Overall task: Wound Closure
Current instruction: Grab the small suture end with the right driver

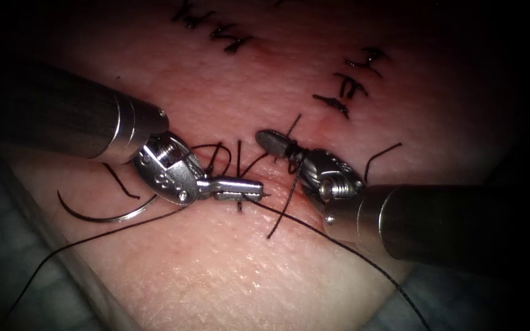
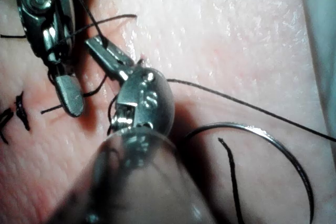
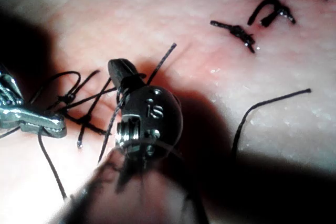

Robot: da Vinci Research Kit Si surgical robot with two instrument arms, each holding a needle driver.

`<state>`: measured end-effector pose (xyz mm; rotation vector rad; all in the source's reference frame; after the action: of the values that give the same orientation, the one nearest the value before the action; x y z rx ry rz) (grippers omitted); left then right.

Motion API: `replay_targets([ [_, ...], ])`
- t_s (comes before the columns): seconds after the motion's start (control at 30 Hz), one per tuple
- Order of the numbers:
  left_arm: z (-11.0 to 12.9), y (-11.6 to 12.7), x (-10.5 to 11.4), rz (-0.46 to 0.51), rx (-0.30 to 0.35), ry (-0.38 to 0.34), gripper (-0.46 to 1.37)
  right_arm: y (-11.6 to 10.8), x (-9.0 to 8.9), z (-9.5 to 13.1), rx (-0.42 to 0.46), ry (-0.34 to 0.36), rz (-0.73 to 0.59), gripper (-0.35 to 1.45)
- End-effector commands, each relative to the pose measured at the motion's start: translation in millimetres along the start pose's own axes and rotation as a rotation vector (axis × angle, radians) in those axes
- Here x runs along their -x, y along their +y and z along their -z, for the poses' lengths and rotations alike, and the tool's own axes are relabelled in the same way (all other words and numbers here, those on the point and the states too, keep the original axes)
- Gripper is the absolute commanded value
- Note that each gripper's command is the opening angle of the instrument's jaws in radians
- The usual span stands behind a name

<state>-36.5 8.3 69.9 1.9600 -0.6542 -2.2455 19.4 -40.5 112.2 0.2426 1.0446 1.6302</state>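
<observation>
Our left tool [image 1: 249,189] reaches in from the upper left, its wrist bent so the jaws lie level and pressed together on the thread [image 1: 338,245]; our right tool [image 1: 272,142] comes in from the right, jaws closed, pointing up-left, thread wound round them

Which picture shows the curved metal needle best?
The endoscope view: the curved metal needle lies free on the tissue, left of the cut, held by neither tool. The left wrist view shows its arc partly behind the left tool.
</observation>
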Motion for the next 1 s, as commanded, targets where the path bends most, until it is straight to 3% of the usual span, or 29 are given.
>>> replay_targets([
  [0.03,0.0,0.0,0.0,0.001,0.007,0.000,-0.35,0.0,0.0,0.0,0.003,0.000,0.000,-0.35],
  [0.1,0.0,0.0,-0.1,0.001,0.006,0.000,-0.35,-0.1,0.0,0.2,0.002,-0.001,0.000,-0.35],
  [0.2,0.0,-0.1,-0.2,0.002,0.005,-0.003,-0.35,-0.4,0.1,0.4,0.001,-0.002,-0.001,-0.18],
  [0.23,0.0,-0.1,-0.2,0.002,0.005,-0.003,-0.35,-0.5,0.1,0.5,0.001,-0.003,-0.002,-0.03],
  [0.3,0.0,-0.1,-0.2,0.002,0.005,-0.003,-0.35,-0.7,0.1,0.7,0.001,-0.004,-0.002,0.06],
  [0.4,0.1,-0.1,-0.4,0.002,0.007,0.000,-0.35,-1.0,0.2,1.0,0.001,-0.005,-0.003,0.48],
  [0.57,0.0,-0.1,-1.0,-0.002,0.012,0.010,-0.35,-1.5,0.5,1.5,0.001,-0.005,-0.003,0.84],
  [1.0,-1.6,0.6,-2.6,-0.003,0.023,0.040,-0.35,-1.9,0.7,2.7,0.037,0.012,-0.005,1.07],
])
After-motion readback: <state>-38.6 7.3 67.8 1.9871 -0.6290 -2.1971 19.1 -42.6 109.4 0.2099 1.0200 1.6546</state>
